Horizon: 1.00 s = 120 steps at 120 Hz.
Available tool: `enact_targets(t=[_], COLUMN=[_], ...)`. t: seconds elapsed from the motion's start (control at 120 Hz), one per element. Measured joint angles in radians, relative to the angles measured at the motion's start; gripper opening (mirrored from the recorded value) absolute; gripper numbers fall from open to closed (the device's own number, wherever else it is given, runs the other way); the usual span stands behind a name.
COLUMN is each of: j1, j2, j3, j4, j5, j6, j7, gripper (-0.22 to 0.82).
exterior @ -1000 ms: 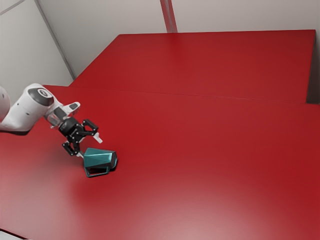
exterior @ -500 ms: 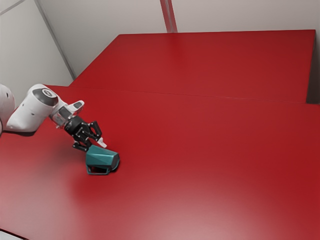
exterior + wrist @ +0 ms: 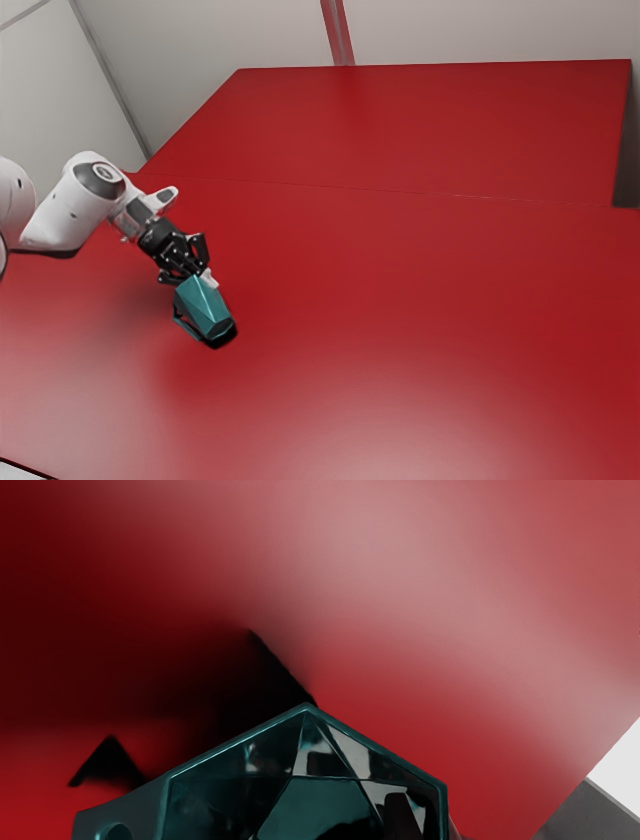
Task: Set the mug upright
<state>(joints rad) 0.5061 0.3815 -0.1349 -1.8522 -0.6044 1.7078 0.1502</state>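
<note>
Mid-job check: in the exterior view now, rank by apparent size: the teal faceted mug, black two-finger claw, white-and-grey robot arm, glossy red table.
Largest to smallest:
1. Table
2. Arm, not counting the claw
3. Claw and mug: too alike to rank, and they partly overlap.

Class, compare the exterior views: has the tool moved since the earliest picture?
Yes. Against the red table, the tool has shifted toward the exterior view's right.
</note>
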Motion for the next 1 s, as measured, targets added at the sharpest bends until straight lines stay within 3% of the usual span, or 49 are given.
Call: enact_targets(t=[0.233,0.358,0.592,1.0], j1=[-0.064,-0.146,-0.27,-0.262], j2=[-0.09,-0.161,-0.3,-0.312], j3=[-0.001,-0.004,-0.049,-0.074], j4=[-0.01,-0.025,-0.16,-0.286], j5=[0.078,0.202,0.527,0.717], j6=[0.03,0.086,0.299,0.694], j7=[-0.015,-0.027,-0.087,-0.185], gripper=[-0.18,-0.18,-0.18,-0.18])
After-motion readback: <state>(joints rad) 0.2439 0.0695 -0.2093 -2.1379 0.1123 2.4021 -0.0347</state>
